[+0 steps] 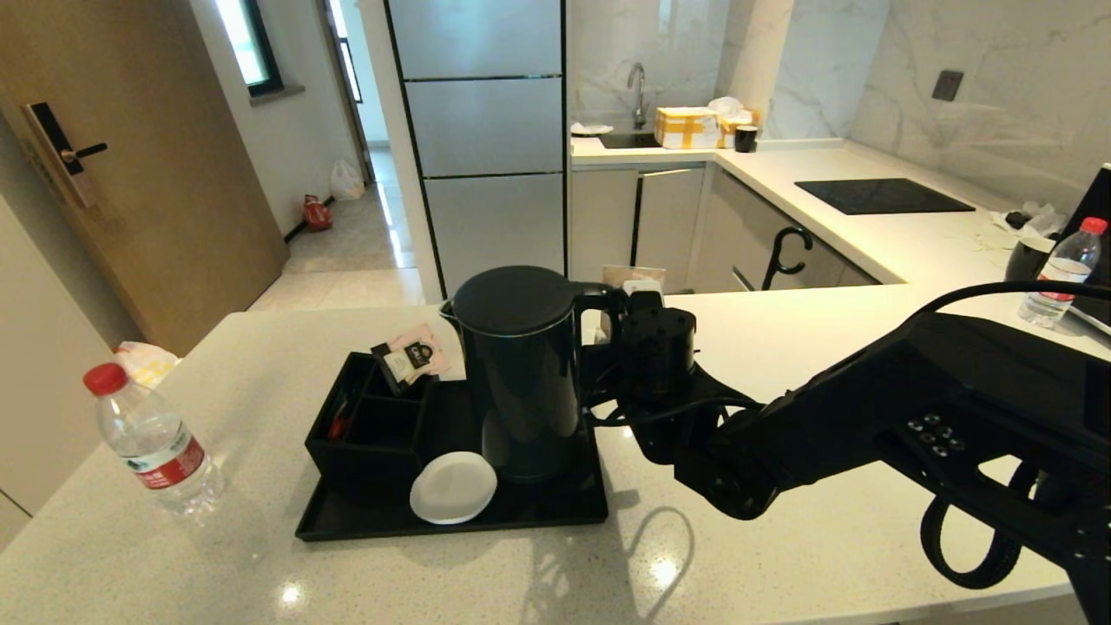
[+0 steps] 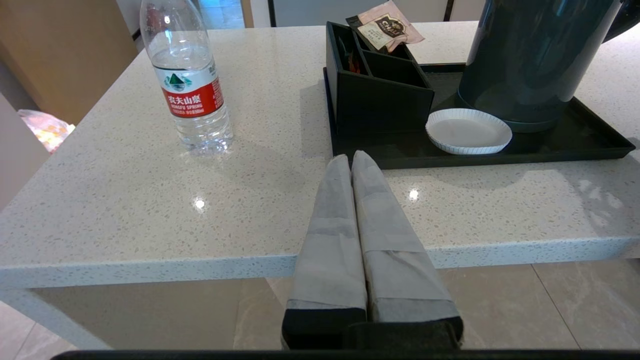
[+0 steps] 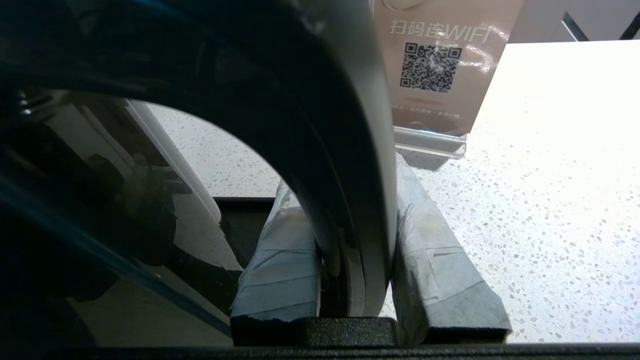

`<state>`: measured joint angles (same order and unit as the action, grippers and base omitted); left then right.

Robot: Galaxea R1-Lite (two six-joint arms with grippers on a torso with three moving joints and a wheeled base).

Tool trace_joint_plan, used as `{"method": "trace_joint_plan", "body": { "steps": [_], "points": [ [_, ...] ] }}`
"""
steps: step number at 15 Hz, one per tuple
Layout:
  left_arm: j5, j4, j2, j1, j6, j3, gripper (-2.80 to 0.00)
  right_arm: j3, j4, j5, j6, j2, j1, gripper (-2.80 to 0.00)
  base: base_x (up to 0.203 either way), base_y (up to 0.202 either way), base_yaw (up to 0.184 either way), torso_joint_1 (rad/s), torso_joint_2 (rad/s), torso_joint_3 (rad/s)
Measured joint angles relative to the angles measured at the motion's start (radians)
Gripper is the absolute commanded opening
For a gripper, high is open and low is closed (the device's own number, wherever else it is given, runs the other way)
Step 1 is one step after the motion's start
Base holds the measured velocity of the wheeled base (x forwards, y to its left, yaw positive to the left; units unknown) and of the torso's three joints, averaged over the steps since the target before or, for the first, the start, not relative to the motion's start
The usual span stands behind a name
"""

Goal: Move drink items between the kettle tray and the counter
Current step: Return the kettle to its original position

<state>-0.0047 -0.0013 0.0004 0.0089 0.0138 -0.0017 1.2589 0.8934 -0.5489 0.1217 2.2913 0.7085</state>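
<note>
Kettle point(image 1: 521, 373) stood on the tray point(image 1: 555, 512), glossy black, lid shut | head and right wrist views showed right gripper point(image 3: 350, 250) clamped on its loop handle point(image 3: 345, 150) | left gripper point(image 2: 352, 165) pressed closed off counter point(image 2: 150, 210) edge | water bottle point(image 1: 152, 443) on counter, left of tray

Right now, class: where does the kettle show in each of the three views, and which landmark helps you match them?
Head view: kettle stands mid-picture on the tray, right gripper shut on its handle.
Left wrist view: its body fills the upper right corner, above the coaster.
Right wrist view: its handle and glossy body loom close.
Shared landmark: the speckled counter.
</note>
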Motion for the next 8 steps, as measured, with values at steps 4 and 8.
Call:
{"method": "trace_joint_plan", "body": {
  "steps": [4, 8],
  "points": [
    [0.0, 0.0, 0.0, 0.0, 0.0, 0.0, -2.8, -0.003, 0.005, 0.001, 0.0, 0.007, 0.0, -2.8, 0.0, 0.0, 0.0, 0.0, 0.0, 0.0],
    [0.0, 0.001, 0.0, 0.0, 0.0, 0.0, -2.8, -0.005, -0.007, -0.006, -0.001, 0.015, -0.007, -2.8, 0.0, 0.0, 0.0, 0.0, 0.0, 0.0]
  ]
}}
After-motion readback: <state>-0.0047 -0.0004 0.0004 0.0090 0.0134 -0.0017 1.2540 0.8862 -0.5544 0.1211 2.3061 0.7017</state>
